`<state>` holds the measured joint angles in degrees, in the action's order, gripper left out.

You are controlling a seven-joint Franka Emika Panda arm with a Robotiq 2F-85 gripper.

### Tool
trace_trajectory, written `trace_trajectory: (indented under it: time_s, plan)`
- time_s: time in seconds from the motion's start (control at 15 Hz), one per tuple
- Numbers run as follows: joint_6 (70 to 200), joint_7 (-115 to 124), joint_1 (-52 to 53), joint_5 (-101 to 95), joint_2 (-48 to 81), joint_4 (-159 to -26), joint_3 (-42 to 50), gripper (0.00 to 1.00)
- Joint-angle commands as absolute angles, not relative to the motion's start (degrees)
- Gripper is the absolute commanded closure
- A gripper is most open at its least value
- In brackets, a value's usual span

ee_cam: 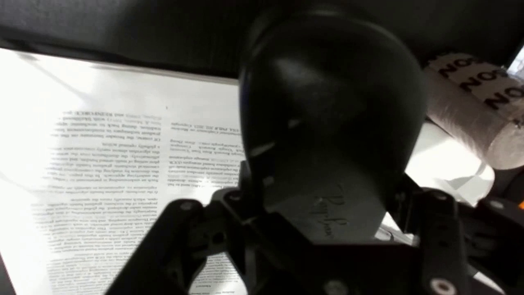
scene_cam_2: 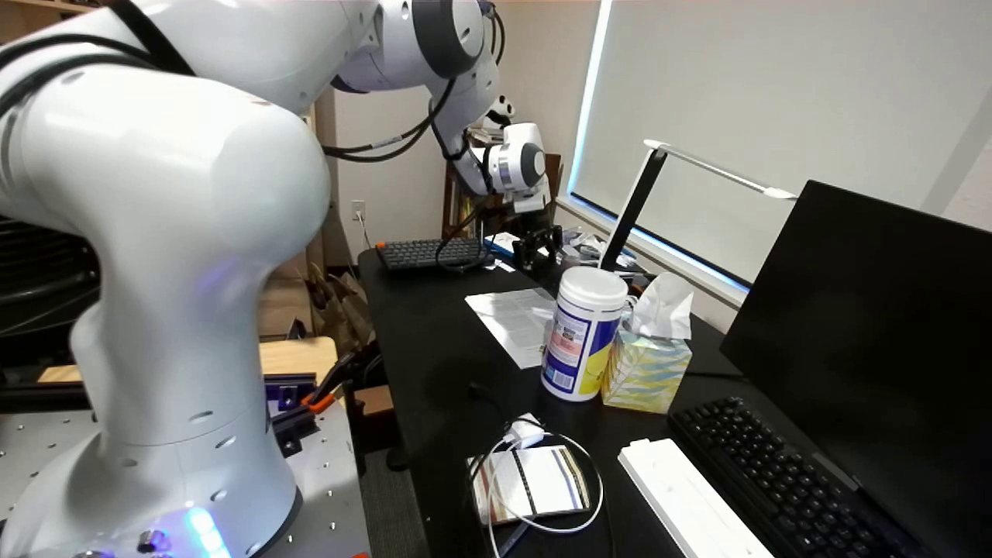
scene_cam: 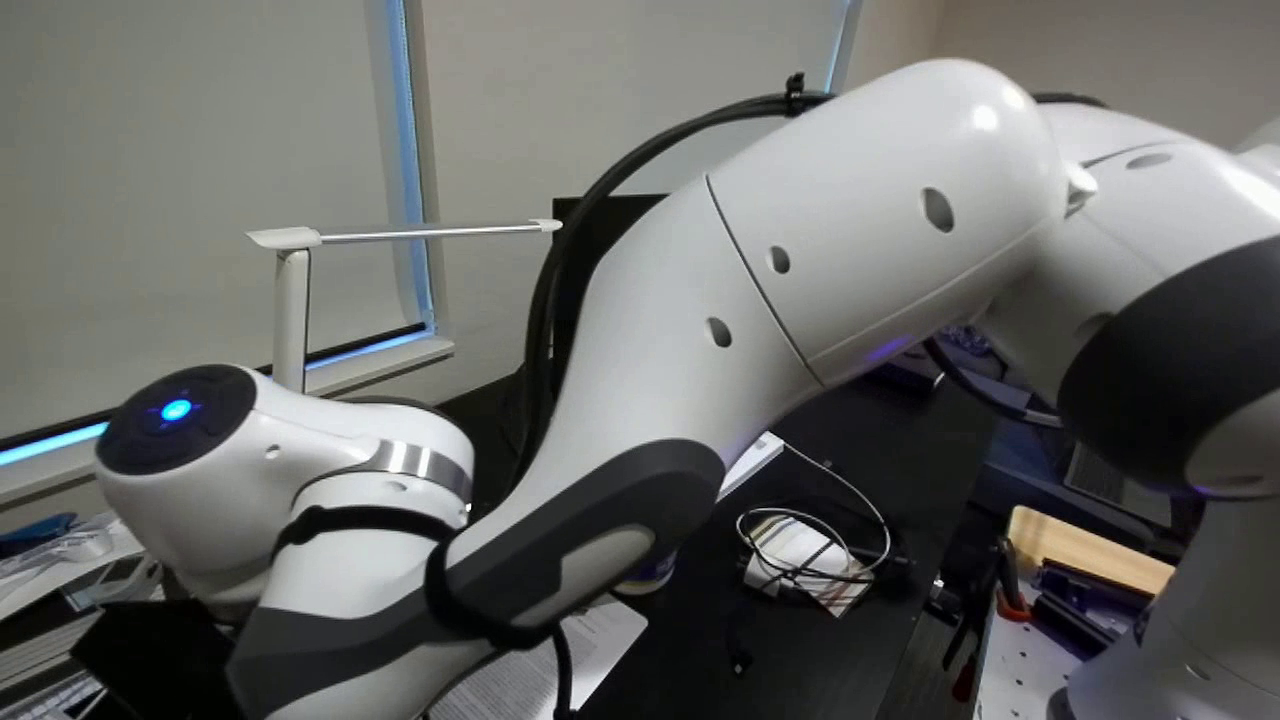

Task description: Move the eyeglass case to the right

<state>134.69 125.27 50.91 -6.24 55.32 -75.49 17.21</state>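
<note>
Clearly, the gripper (ee_cam: 324, 187) holds the black case (ee_cam: 327, 94) pinched from both sides. In the wrist view, this case fills the middle of the frame, from the top to the lower centre; whether it touches the desk (scene_cam_2: 434, 333), I cannot tell. A paper (ee_cam: 110, 164) lies at the left of that frame, and a cylinder (ee_cam: 466, 114) with dark letters is at the upper right. In an exterior view, I see a tub (scene_cam_2: 577, 341) right of centre, just beside a tissue box (scene_cam_2: 649, 376), and a monitor (scene_cam_2: 868, 349) at the right.
</note>
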Motion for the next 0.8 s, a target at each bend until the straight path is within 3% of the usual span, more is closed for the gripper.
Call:
trace_trajectory:
  time_s: [0.0,0.2,0.27,0.6,0.67,0.73]
  plan:
    - [144.0,133.4,52.0,-4.4,47.7,-89.6,18.6,0.51]
    - [152.0,139.2,53.3,-5.4,44.2,-98.2,20.9,0.51]
    - [147.1,137.3,49.7,-8.2,49.1,-89.3,17.3,0.26]
    - [150.2,139.2,50.5,-8.2,46.0,-95.2,18.4,0.26]
    - [146.4,137.9,49.8,-7.3,45.7,-94.1,17.0,0.51]
    - [144.2,133.7,47.9,-7.3,44.0,-94.6,14.5,0.51]
